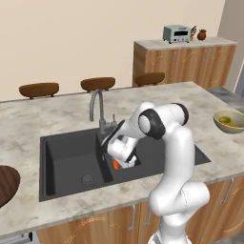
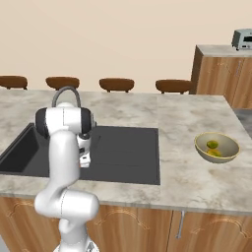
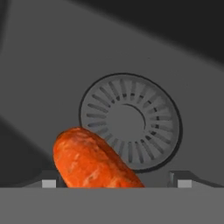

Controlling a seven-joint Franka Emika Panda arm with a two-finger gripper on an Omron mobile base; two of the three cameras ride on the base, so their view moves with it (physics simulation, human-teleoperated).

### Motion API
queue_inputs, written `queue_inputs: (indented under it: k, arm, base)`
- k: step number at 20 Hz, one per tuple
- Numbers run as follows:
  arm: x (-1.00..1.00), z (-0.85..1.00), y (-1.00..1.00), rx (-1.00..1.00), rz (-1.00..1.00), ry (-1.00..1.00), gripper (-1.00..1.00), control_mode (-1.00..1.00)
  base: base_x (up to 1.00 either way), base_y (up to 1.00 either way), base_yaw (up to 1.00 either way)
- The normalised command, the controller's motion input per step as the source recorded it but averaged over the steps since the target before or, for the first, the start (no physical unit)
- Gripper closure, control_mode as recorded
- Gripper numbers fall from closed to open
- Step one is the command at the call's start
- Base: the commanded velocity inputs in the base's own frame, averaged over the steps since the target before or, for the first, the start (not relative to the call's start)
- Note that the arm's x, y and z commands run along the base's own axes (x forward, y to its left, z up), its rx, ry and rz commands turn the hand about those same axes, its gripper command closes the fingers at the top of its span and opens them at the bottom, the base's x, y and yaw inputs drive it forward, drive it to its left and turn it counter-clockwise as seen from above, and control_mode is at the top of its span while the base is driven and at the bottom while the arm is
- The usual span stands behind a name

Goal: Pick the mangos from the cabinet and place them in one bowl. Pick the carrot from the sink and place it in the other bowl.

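Two mangos (image 2: pixel 213 148) lie inside the pale tan bowl (image 2: pixel 217 158), which sits on the marble counter (image 1: pixel 57 116) well to the right of the sink (image 1: pixel 71 162). We take the sink as our landmark: a dark grey basin with two compartments and a curved silver tap (image 1: pixel 96 107) standing at its far rim.

We see the gripper (image 1: pixel 120 163) lowered into the sink's right compartment, near the divider. The carrot (image 1: pixel 116 164) shows as a small orange spot just at the gripper's tip in the left base view. In the hand view the carrot (image 3: pixel 92 162) lies on the grey sink floor, tilted, its rounded end pointing up and left, and it partly covers the lower left edge of the round drain grille (image 3: pixel 130 120). The two fingertips (image 3: pixel 49 183) stand far apart at the bottom of that view, with the carrot rising between them, closer to the left one. We read the jaws as spread wide and not clamped on the carrot.

At the sink's left, the dark brown wooden bowl (image 1: pixel 5 183) sits at the counter's edge. Beyond the sink, brown stools (image 1: pixel 39 89) line the counter's far side, and a toaster oven (image 1: pixel 177 33) stands on a wooden cabinet (image 1: pixel 186 59) further back.
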Motion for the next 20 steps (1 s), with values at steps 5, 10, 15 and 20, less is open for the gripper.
queue_inputs:
  k: [5, 10, 15, 20]
  arm:
    - [-0.01, -0.13, 0.09, 0.02, 0.00, 0.01, 1.00, -1.00]
    - [-0.01, -0.02, 0.00, 0.01, 0.00, 0.02, 1.00, -1.00]
    - [0.03, 0.11, -0.02, 0.00, 0.00, 0.06, 1.00, -1.00]
    - [0.08, 0.70, -0.19, 0.00, 0.00, 0.12, 1.00, -1.00]
  base:
    - [0.00, 0.00, 0.00]
    - [0.00, 0.00, 0.00]
    - [0.00, 0.00, 0.00]
    - [0.00, 0.00, 0.00]
